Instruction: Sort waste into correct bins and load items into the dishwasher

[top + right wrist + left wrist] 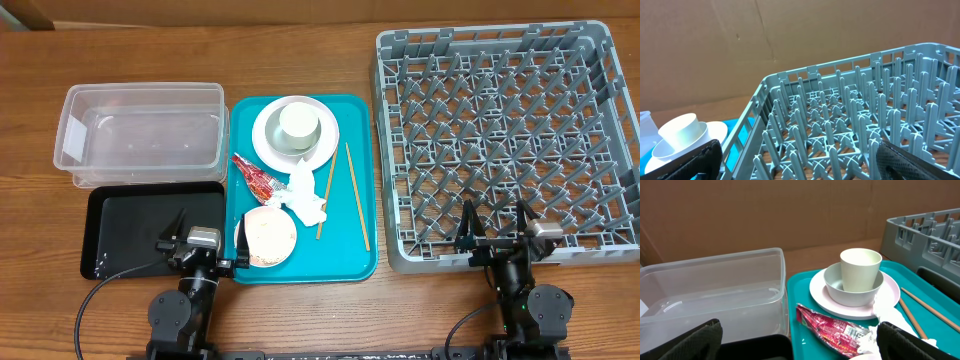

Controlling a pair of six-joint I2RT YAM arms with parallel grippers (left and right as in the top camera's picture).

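Left gripper (207,232): jaws spread wide, holding nothing. The snack wrapper (832,328), napkin (305,195) and cup (860,270) lie ahead of it, to its right. Right gripper (495,222): jaws spread wide, empty, with the dish rack (505,140) directly ahead.

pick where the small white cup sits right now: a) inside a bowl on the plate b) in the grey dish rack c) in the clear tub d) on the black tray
a: the cup stands upright inside a bowl that rests on the plate on the teal tray
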